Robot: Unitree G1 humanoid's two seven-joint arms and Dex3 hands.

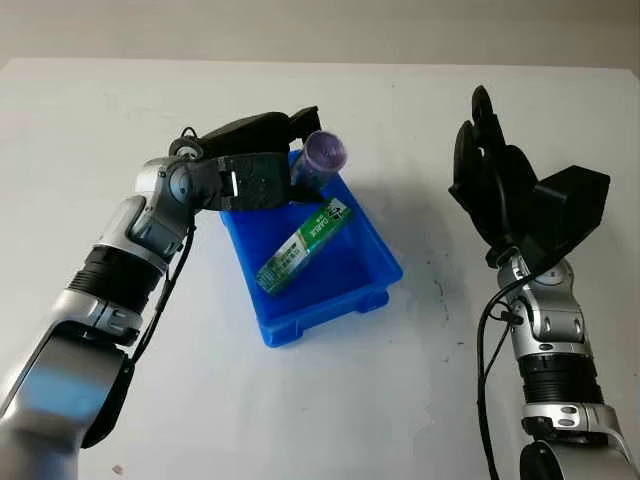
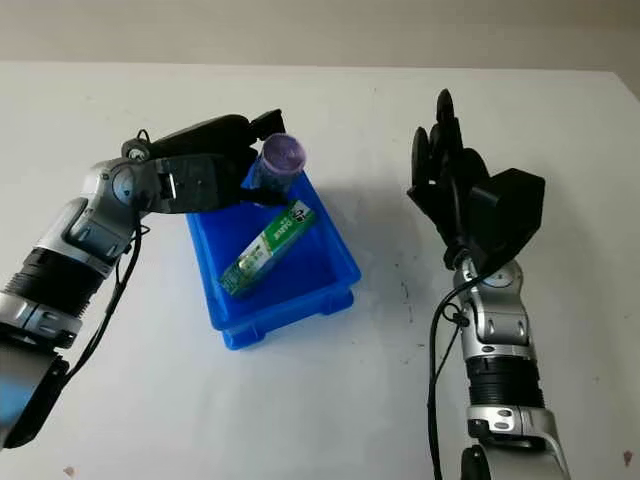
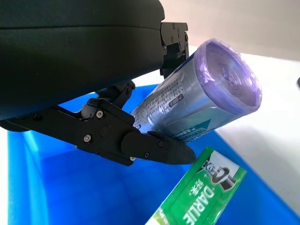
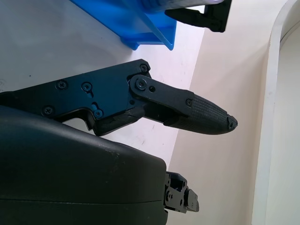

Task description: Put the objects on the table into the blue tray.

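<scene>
My left hand (image 1: 285, 160) is shut on a purple roll of bags (image 1: 322, 158) and holds it just above the far end of the blue tray (image 1: 375, 250). The roll (image 3: 206, 103) lies pinched between my black fingers (image 3: 140, 143), its purple end facing outward. Inside the tray lies a green toothpaste box (image 1: 302, 244), set diagonally; its end (image 3: 201, 197) sits just below the roll. My right hand (image 1: 495, 185) is open and raised upright above the table, well to the right of the tray.
The white table (image 1: 400, 400) spreads around the tray with free room on every side. Its far edge (image 1: 320, 62) meets a pale wall. The tray's corner (image 4: 150, 33) is visible beyond my right hand.
</scene>
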